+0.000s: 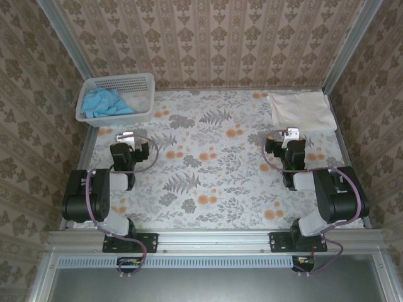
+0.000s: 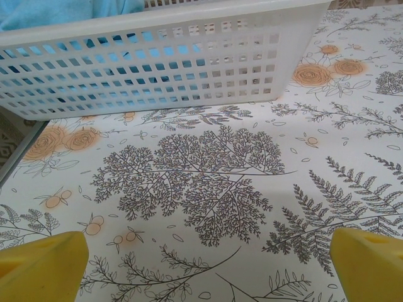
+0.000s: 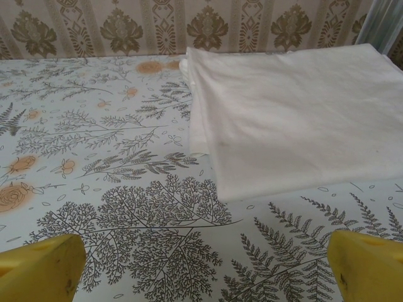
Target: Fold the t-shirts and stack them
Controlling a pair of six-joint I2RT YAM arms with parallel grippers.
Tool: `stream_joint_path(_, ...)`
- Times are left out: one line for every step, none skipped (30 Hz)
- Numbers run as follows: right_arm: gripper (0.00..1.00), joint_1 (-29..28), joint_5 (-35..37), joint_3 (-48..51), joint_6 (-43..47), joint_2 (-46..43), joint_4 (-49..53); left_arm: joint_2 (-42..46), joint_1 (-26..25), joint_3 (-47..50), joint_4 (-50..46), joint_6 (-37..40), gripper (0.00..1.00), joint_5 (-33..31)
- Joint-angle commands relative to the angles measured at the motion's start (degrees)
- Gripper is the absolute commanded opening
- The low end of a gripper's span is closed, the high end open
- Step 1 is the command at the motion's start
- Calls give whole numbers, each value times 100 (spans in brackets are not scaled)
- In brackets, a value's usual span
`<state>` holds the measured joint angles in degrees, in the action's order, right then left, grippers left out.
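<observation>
Here the left end effector (image 2: 204,267) and right end effector (image 3: 203,267) gape empty.

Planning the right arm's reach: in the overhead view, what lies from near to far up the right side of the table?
First the right arm's base → right gripper, open → folded cream t-shirt → wallpapered back wall.

A lab test cell dressed homelike — aluminium frame (image 1: 351,44), damask wallpaper (image 1: 208,38), floral tablecloth (image 1: 214,163).
</observation>
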<state>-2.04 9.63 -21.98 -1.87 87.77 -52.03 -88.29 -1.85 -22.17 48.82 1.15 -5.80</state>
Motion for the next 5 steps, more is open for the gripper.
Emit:
stream_joint_path(100,-33,4,-35,-33,12,66,17,26,-111,10,74,100,53)
stream_joint_path(100,-34,4,-35,-33,14,65,15,26,-105,14,81,100,57)
stream_joint_path(99,-33,4,-35,-33,13,62,18,27,-88,40,86,100,70)
stream_joint_path(99,-33,4,-39,-31,12,62,25,27,-91,53,88,100,77)
stream_joint_path(100,-33,4,-35,-33,14,62,27,27,-77,66,96,100,68)
